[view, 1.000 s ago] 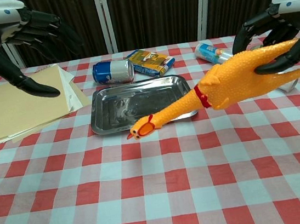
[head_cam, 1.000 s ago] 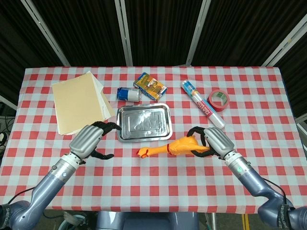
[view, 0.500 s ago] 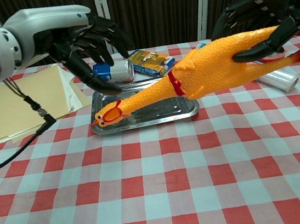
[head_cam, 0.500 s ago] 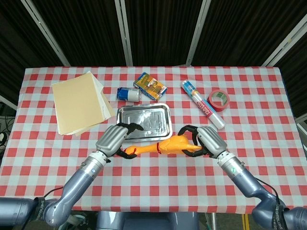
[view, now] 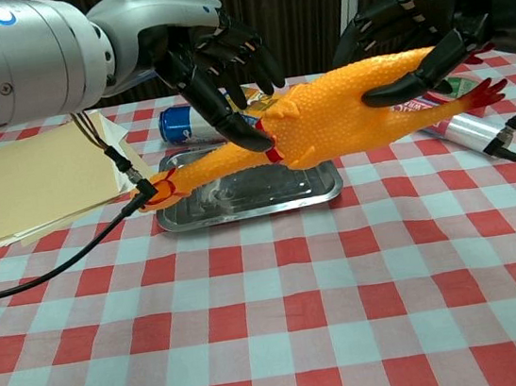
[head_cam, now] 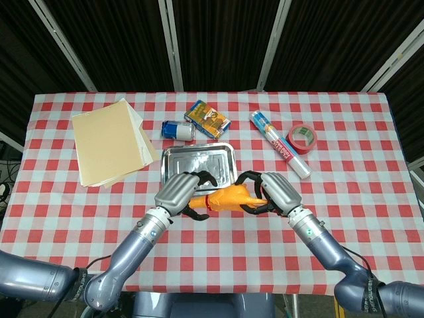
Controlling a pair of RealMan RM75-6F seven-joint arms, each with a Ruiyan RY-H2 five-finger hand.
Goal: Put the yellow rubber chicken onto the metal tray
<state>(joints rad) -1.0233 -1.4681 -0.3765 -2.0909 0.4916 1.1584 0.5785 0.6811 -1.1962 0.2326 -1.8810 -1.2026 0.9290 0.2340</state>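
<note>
Only right hand holding rubber chicken (view: 352,109): right hand (view: 412,25) grasping body, left hand (view: 213,66) still open round neck, held above tray (view: 328,184) near edge; tray bare.

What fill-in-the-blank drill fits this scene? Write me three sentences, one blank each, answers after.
1. The right hand grips the body of the yellow rubber ____.
2. The metal tray lies on a tablecloth checked red and ____.
3. The blue can lies on its ____ behind the tray.

Missing words: chicken; white; side
</note>
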